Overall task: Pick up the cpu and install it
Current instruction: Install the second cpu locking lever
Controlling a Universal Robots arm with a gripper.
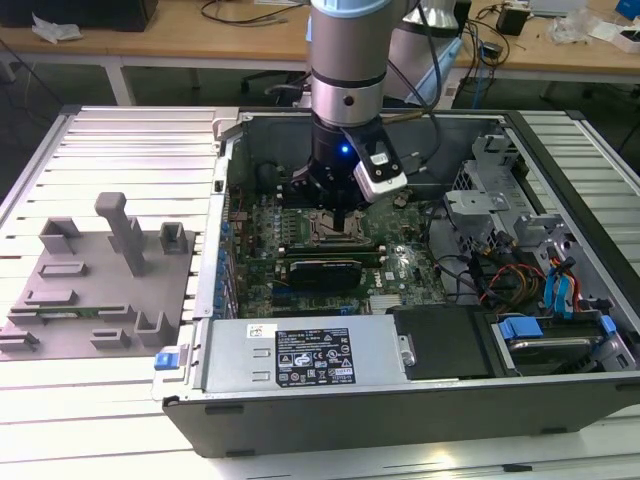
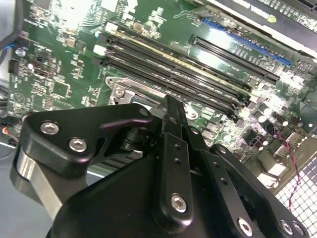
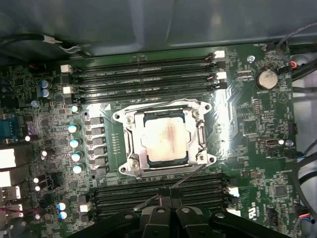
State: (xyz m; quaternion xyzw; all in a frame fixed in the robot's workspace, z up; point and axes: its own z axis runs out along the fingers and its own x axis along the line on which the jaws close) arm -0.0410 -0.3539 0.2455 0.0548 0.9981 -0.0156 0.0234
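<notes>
Hand (image 1: 338, 222) hangs inside the open computer case (image 1: 560, 400), just above the socket (image 3: 166, 136). Its fingers look closed together in the second wrist view, nothing seen between them. The cpu (image 3: 166, 140) lies in the socket's metal frame, silver top showing, memory slots (image 3: 143, 74) either side. Arm hides part of the socket in the exterior view. Grey fixture (image 1: 100, 280) sits on the desk at the exterior view's left.

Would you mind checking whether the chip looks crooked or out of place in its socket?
Nothing stands out. In the first wrist view the chip lies flat and square inside the socket frame, its edges parallel to the frame. The gripper hangs just above the socket in the exterior view.
</notes>
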